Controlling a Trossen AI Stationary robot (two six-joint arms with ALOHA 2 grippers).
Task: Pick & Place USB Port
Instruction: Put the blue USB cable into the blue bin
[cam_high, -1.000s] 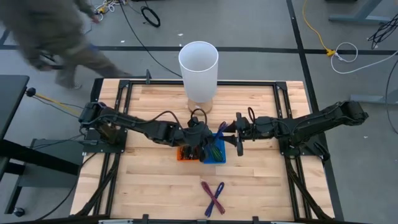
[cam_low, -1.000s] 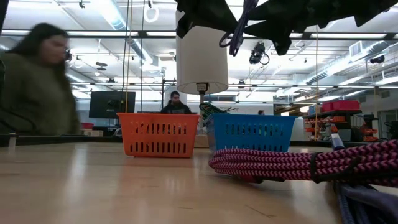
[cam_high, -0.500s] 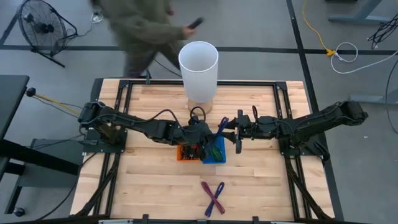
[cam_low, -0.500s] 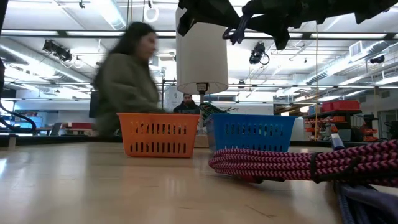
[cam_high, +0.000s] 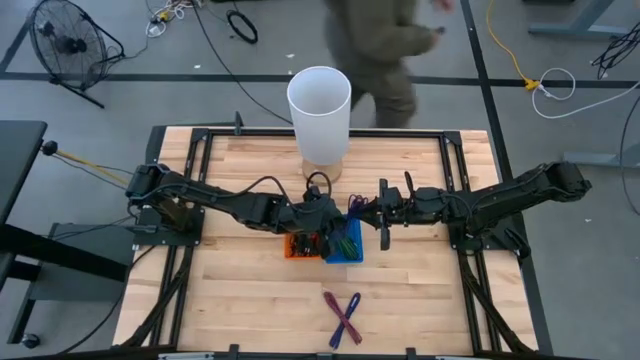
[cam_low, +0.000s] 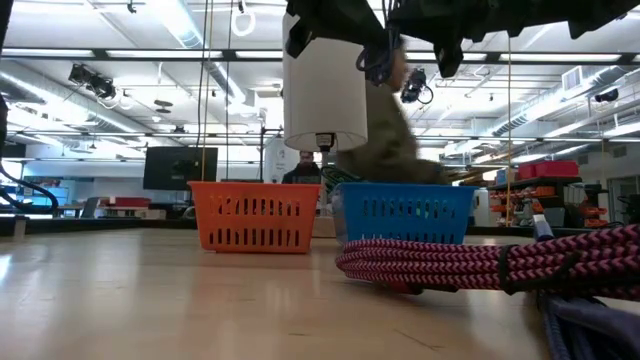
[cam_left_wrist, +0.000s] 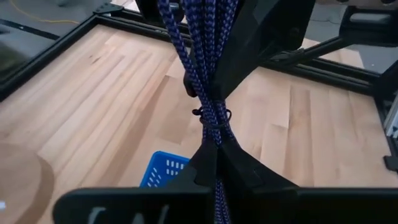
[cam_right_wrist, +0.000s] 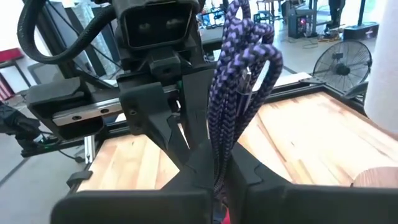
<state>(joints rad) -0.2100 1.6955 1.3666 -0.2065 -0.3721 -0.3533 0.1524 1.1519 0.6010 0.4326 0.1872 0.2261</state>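
A blue-and-purple braided USB cable bundle (cam_high: 356, 205) hangs in the air over the blue basket (cam_high: 345, 245), which stands beside an orange basket (cam_high: 300, 246) at mid-table. My left gripper (cam_left_wrist: 211, 154) comes from the table's left and is shut on the bundle. My right gripper (cam_right_wrist: 217, 167) comes from the right and is shut on the same bundle, close to the left one. In the low view the bundle's loop (cam_low: 376, 62) shows under the dark grippers at the top. My left gripper pinches the bundle between its two fingers just short of the thin tie (cam_left_wrist: 211, 116) round its middle. The fingers slant downward, coming from the table's left. The bundle is lifted clear of the baskets. My right gripper pinches the bundle's strands (cam_right_wrist: 219, 146) between its two fingers, right beside the left gripper's fingertips (cam_right_wrist: 179, 142). It comes about level from the table's right. The looped end (cam_right_wrist: 255, 53) stands free beyond the fingers, clear of everything below.
A tall white cylinder (cam_high: 319, 108) stands at the table's far middle. Two crossed cable bundles (cam_high: 342, 318) lie near the front edge and loom large as magenta cable (cam_low: 480, 265) in the low view. Several coloured cables lie in the baskets. A person (cam_high: 380, 40) walks behind the table.
My right gripper has closed on the hanging bundle that my left gripper keeps still. Behind the table a person has walked from the left side to the right.
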